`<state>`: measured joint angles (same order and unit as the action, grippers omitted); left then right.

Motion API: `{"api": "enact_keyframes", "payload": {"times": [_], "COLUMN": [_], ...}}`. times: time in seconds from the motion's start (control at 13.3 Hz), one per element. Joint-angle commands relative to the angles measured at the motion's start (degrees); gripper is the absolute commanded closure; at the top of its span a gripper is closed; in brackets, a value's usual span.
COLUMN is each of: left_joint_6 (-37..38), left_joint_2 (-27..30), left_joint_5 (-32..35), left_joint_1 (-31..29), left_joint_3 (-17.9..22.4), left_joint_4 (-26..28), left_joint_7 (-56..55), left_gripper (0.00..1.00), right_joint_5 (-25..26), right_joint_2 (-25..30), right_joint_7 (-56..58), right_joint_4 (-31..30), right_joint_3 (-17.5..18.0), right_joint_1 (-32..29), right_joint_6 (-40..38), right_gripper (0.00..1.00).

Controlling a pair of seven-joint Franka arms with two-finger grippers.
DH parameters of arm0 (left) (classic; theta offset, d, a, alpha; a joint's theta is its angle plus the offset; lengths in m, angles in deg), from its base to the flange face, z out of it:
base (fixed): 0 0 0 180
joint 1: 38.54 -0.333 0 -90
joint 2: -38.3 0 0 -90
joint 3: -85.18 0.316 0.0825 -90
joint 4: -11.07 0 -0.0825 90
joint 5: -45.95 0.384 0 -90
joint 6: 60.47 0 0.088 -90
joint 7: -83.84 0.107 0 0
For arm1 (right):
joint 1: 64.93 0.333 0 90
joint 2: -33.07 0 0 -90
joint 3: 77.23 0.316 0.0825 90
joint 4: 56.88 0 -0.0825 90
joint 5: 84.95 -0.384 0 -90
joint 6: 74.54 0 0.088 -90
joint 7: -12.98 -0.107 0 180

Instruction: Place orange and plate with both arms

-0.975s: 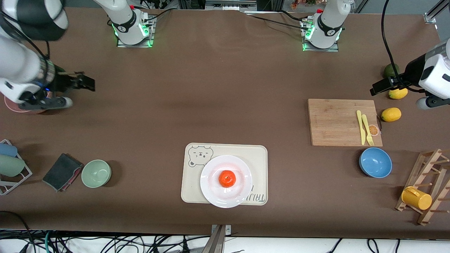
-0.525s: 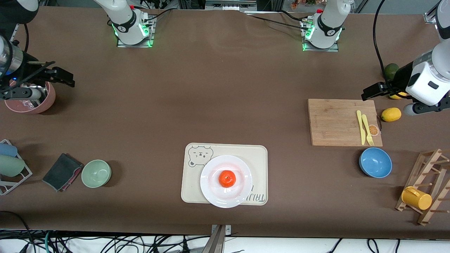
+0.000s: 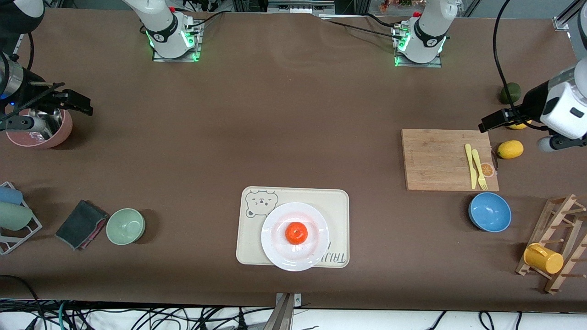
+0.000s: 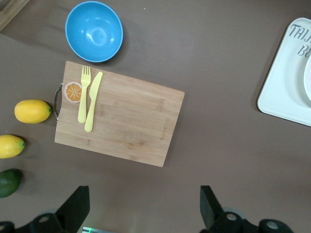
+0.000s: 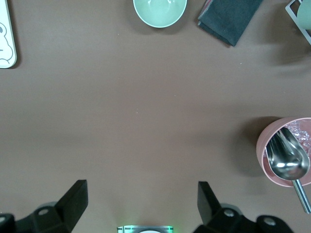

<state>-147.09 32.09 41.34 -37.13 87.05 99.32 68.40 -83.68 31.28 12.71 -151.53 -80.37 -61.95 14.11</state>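
Note:
The orange point(image 3: 296, 233) rests in the middle of the white plate point(image 3: 274, 228), which sits on a cream tray point(image 3: 332, 201) near the table's front edge. My left gripper point(image 3: 493, 120) hangs open and empty over the table beside the cutting board and the lemons; its own view shows the wide gap point(image 4: 143, 208) above bare cloth. My right gripper point(image 3: 75, 103) hangs open and empty beside a pink bowl at the right arm's end, with wide-apart fingers point(image 5: 141, 204). Both are far from the plate. Neither wrist view shows the orange.
A cutting board point(image 3: 440, 158) with yellow fork and knife, two lemons point(image 3: 510, 149), a blue bowl point(image 3: 490, 211) and a wooden rack with a yellow cup point(image 3: 543, 258) fill the left arm's end. A pink bowl point(image 3: 43, 135), green bowl point(image 3: 125, 226) and dark cloth point(image 3: 81, 224) lie at the right arm's end.
The right arm has drawn back toward its end of the table, uncovering the pink bowl. The left arm has shifted slightly beside the cutting board. Orange and plate have not moved.

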Motion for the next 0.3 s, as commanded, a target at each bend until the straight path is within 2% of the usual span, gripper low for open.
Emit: {"api": "enact_keyframes", "payload": {"times": [0.0,0.22], "left_joint_6": [0.7,2.4], "left_joint_2": [0.8,0.7], "left_joint_5": [-1.0,-0.2], "left_joint_1": [-1.8,-1.5], "left_joint_3": [0.1,-0.1], "left_joint_4": [-0.3,-1.9], "left_joint_7": [1.1,0.9], "left_gripper": [0.0,0.0], "right_joint_5": [0.1,0.0], "right_joint_2": [-0.1,-0.1], "right_joint_7": [-0.7,-0.8], "right_joint_4": [0.8,0.8], "right_joint_3": [0.3,0.4], "right_joint_1": [-0.3,-0.3], "right_joint_6": [-0.4,-0.4], "right_gripper": [0.0,0.0]}}
